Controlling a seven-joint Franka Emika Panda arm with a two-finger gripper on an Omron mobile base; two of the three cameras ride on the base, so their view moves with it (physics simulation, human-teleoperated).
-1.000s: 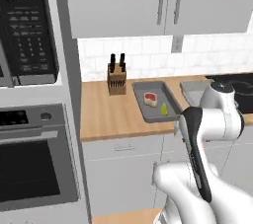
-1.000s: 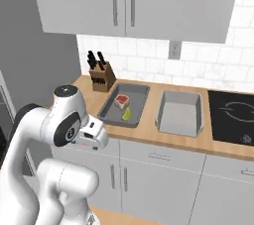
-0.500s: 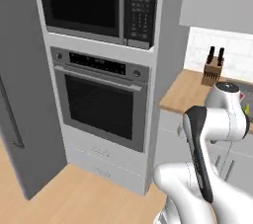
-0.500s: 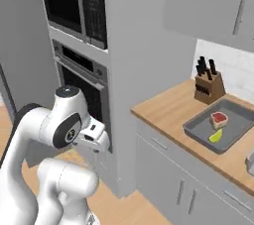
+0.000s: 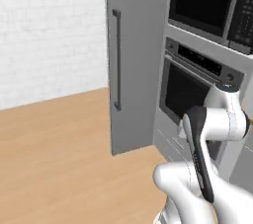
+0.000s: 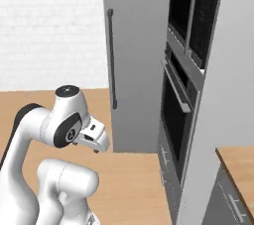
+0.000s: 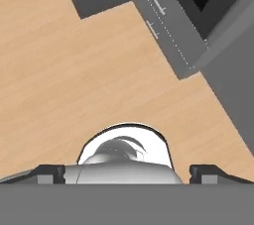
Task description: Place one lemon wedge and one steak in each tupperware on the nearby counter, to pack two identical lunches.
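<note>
Right base view: counter (image 6: 239,159) right of pincer (image 6: 93,148).

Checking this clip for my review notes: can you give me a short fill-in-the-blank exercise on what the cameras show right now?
1. The tall grey fridge door has a long vertical ____ on it.
2. The floor is made of light ____.
3. The gripper hangs over the floor with its jaws ____.
4. To the right of the fridge door, below the microwave, sits a built-in ____.

Missing words: handle; wood; open; oven
</note>
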